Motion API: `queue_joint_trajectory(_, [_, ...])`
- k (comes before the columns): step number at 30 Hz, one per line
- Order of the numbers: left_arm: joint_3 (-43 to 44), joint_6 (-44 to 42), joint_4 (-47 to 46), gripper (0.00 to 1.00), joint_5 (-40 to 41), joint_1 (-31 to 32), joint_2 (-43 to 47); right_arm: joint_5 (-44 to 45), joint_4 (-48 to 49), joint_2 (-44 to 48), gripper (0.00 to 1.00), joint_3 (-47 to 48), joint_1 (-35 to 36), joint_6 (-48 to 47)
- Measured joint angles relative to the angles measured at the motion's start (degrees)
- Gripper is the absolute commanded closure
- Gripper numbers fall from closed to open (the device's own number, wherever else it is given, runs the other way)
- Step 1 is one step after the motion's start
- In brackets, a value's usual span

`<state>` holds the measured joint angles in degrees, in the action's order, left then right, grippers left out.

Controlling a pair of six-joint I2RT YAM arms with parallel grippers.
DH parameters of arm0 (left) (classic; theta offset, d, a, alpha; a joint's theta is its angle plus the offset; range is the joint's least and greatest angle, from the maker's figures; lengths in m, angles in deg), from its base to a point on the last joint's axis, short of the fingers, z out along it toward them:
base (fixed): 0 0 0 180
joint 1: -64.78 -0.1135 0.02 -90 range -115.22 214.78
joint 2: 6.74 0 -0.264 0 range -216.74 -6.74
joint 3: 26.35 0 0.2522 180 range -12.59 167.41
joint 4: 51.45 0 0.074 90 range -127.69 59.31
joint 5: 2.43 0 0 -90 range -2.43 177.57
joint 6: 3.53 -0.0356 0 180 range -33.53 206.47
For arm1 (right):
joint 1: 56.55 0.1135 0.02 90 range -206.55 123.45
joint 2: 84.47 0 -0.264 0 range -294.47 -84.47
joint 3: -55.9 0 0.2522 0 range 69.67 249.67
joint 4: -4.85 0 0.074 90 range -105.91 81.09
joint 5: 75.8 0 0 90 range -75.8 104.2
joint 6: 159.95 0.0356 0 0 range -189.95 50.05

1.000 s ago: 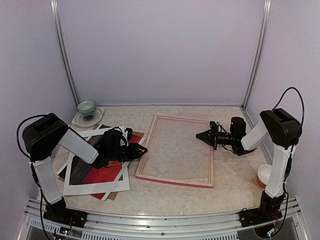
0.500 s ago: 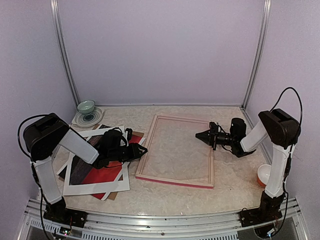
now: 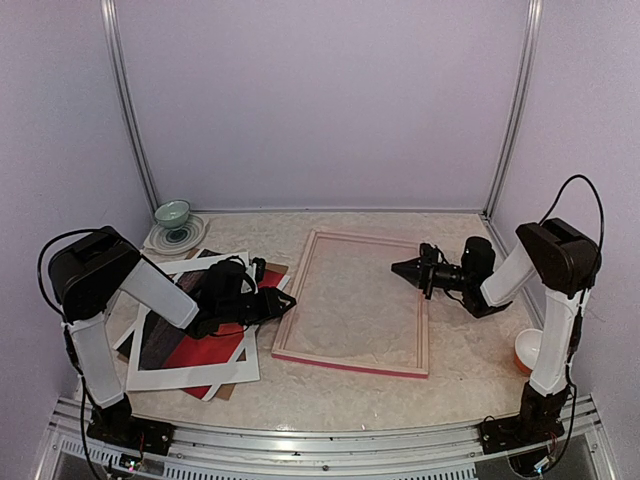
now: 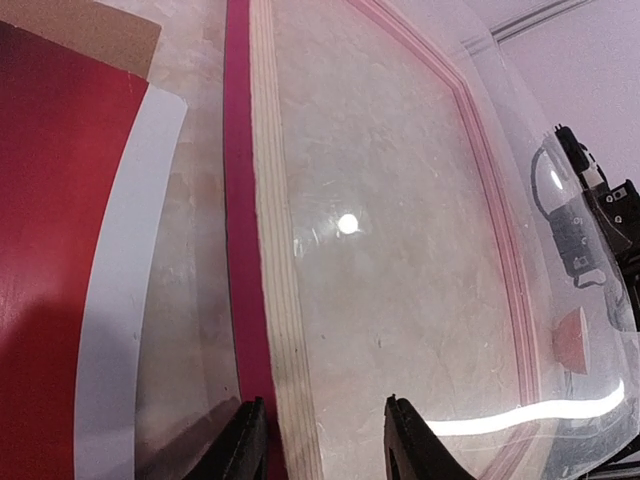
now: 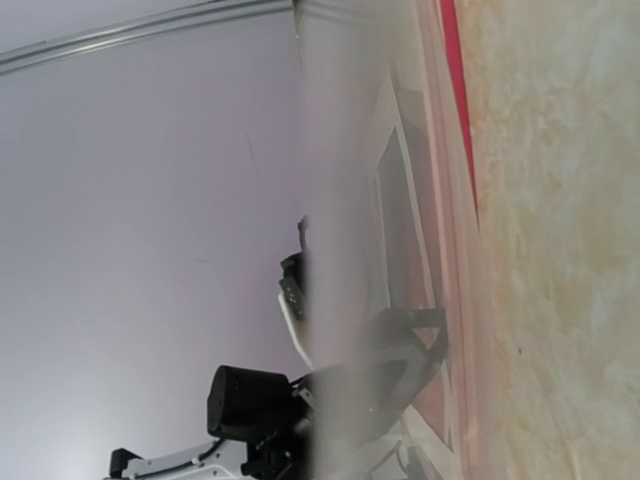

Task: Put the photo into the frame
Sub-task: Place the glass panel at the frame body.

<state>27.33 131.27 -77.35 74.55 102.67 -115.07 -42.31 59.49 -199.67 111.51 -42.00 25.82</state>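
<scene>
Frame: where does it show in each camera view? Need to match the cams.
Top external: frame lies flat, centre of picture.
Left wrist: one rail, pink side and pale edge, runs top to bottom, left of centre.
Right wrist: rails run vertically, right of centre, pink edge at top.
Shared landmark: marbled tabletop inside it.

At the far left corner of the table I see a pale green bowl on a ring-patterned plate. Near the left edge lies a white mat board, with a brown backing board showing beneath it. At the right edge is a red-and-white bowl.
</scene>
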Motion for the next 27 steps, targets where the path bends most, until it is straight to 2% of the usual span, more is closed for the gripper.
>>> queue_joint_trajectory(14, [0.0,0.0,-0.4,0.59,0.0,0.1,-0.3,1.4,0.2,0.1,1.00,-0.9,0.1,2.7])
queue_joint_trajectory(27, [0.0,0.2,-0.6,0.59,0.0,0.1,-0.4,3.2,-14.6,4.7,1.00,-0.7,0.1,-6.5])
